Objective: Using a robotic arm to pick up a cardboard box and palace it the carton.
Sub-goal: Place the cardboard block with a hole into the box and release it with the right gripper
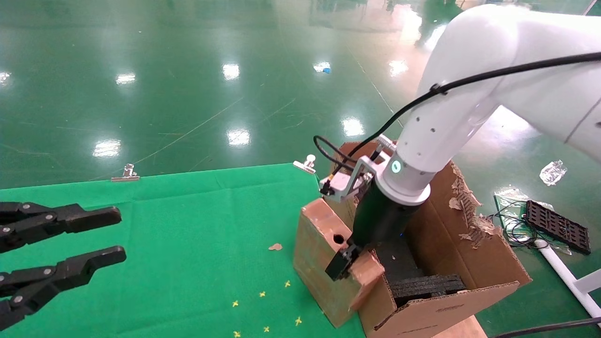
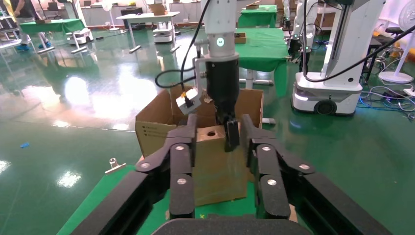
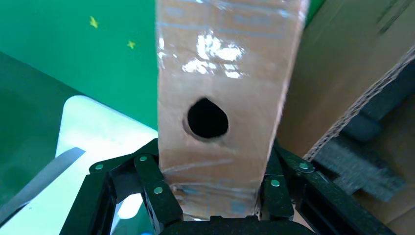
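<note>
The right hand (image 1: 350,263) is clamped on the top end of the cardboard box (image 1: 324,263), which stands upright on the tabletop (image 1: 188,244) just outside the carton (image 1: 469,253) — the carton lies to the robot's right; the left hand (image 1: 56,253) idles, fingers apart.

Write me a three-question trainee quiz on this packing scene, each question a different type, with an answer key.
1. True or false: the right pincer is clamped on the small cardboard box.
2. Multiple choice: where is the left pincer? A) inside the carton B) open over the green cloth, away from both boxes C) gripping the small box.
3. Fill in: inside the big carton lie black ____ blocks.

Key: 1 true. 2 B. 3 foam.

In the head view, the small box stands upright against the carton's outer wall, the face with the round hole uppermost; it is not yet inside.
</note>
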